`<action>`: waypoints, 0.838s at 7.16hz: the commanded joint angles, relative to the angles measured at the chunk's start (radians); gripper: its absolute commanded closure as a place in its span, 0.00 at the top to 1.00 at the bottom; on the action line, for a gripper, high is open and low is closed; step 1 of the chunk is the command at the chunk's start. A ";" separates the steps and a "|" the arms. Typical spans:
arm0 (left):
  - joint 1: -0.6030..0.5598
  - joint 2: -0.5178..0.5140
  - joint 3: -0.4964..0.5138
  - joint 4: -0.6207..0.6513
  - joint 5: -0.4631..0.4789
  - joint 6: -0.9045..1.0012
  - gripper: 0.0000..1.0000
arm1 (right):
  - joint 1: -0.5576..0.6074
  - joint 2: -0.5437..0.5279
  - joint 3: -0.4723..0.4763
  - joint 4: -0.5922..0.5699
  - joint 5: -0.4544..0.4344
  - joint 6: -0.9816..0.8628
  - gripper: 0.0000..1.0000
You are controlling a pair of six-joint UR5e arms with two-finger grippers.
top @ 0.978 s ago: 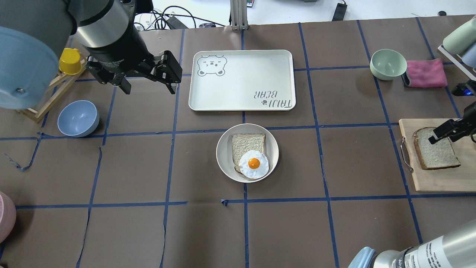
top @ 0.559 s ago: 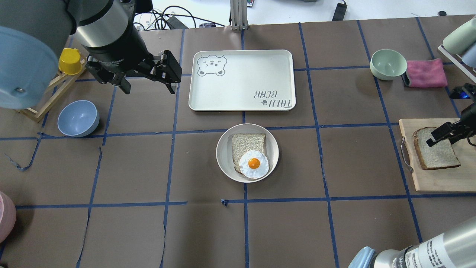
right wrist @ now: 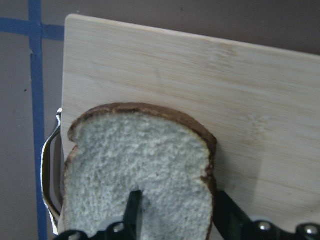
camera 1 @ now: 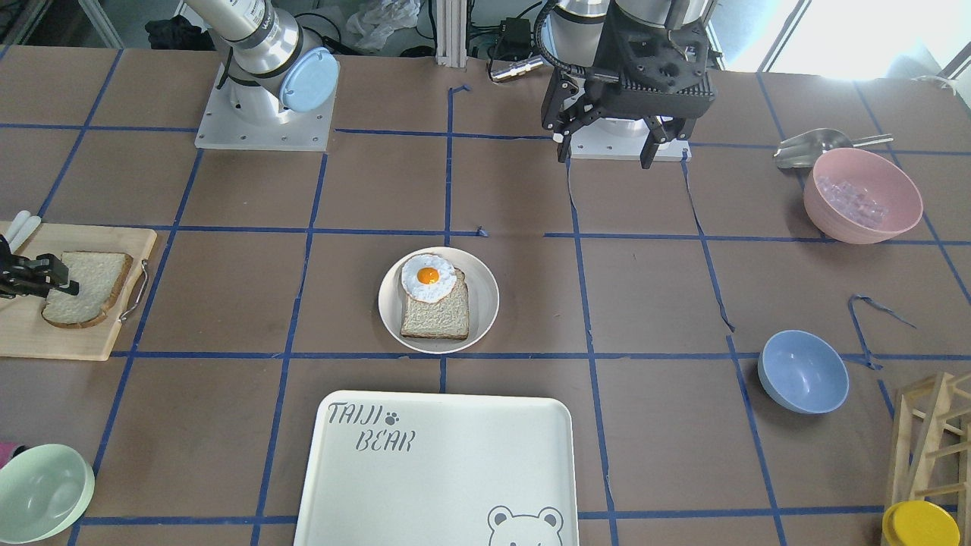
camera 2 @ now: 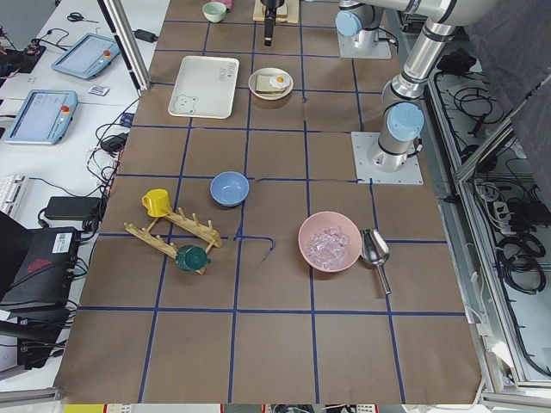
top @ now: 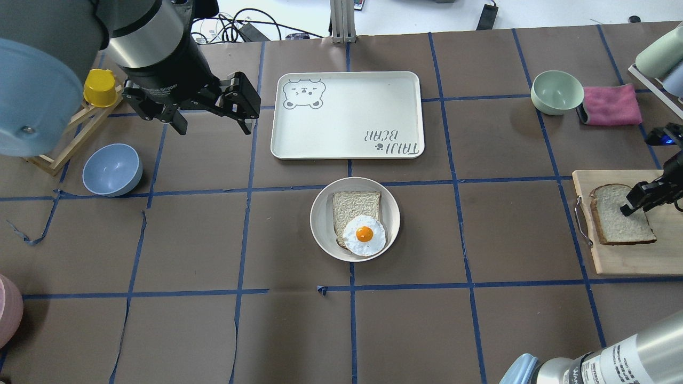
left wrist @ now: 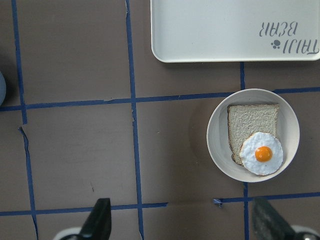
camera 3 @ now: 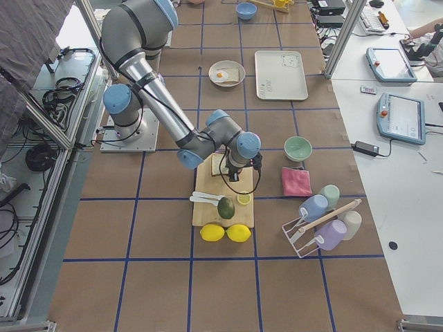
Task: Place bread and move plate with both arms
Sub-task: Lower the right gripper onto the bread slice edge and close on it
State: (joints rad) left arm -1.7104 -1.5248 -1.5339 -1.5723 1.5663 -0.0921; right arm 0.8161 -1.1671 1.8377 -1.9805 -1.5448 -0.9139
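Observation:
The bread, grey-white with a dark brown crust, lies flat on a wooden cutting board at the right. My right gripper is low over it, half open and closing. In the right wrist view, one finger is on the slice's top and the other is just outside its crust. The round cream plate sits mid-table and holds a squarer slice and a fried egg. My left gripper hovers open and empty to the far left of the plate.
The TAIJI BEAR tray lies behind the plate. There is a blue bowl and a yellow cup on a wooden rack at the left. A green bowl and pink cloth are at the back right. A pink bowl stands near the left arm's base.
My right gripper has moved right and lower, from the bread's rounded top toward its right edge. The bread has shifted slightly. The left arm has not moved.

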 commanded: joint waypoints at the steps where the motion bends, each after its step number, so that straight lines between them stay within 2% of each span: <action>1: 0.000 0.000 0.000 0.000 0.000 0.000 1.00 | 0.000 -0.005 0.000 0.000 -0.023 0.009 0.00; 2: 0.000 0.000 0.000 0.000 0.000 0.000 1.00 | 0.000 -0.011 0.000 -0.001 -0.049 0.010 0.00; 6: 0.000 0.000 0.000 0.000 0.000 0.000 1.00 | 0.008 -0.044 -0.009 0.009 -0.051 0.013 0.00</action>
State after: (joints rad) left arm -1.7104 -1.5248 -1.5340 -1.5723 1.5668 -0.0920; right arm 0.8175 -1.1905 1.8344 -1.9777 -1.5933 -0.9018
